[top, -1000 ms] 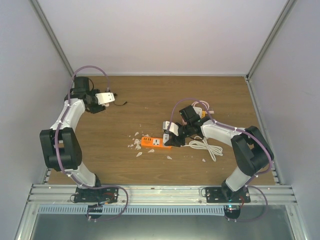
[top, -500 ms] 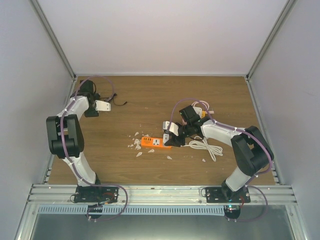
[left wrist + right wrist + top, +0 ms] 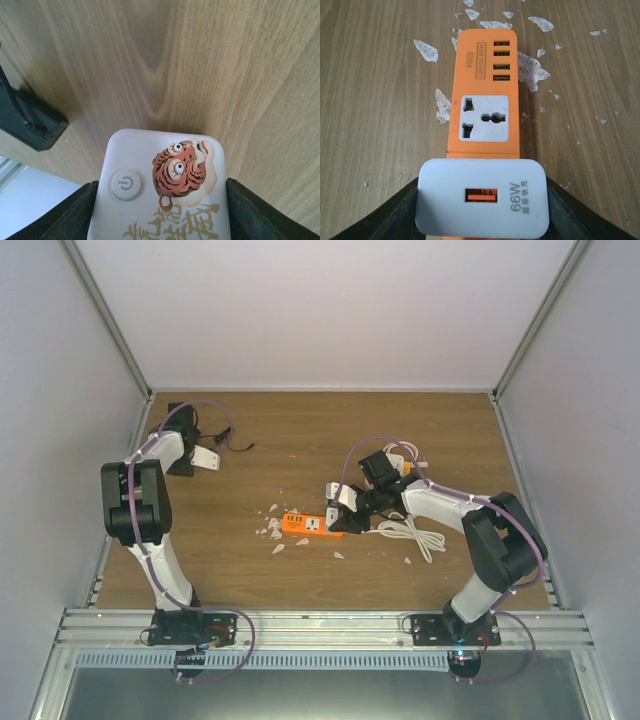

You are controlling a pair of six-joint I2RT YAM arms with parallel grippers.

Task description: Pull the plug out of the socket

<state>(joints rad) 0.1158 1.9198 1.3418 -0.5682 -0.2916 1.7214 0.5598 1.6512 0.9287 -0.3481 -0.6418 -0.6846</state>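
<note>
Right gripper (image 3: 482, 215) has the white plug (image 3: 482, 192) clamped, bottom of frame; it looks seated in the orange socket (image 3: 485, 75). Next up: letting go of the plug. Left gripper (image 3: 160, 215) holds a tiger-sticker gadget (image 3: 165, 185).

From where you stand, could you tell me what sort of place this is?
Probably an enclosed robot test cell: plain white walls box in a wooden tabletop; the left arm and right arm are bolted to an aluminium rail at its near edge.
</note>
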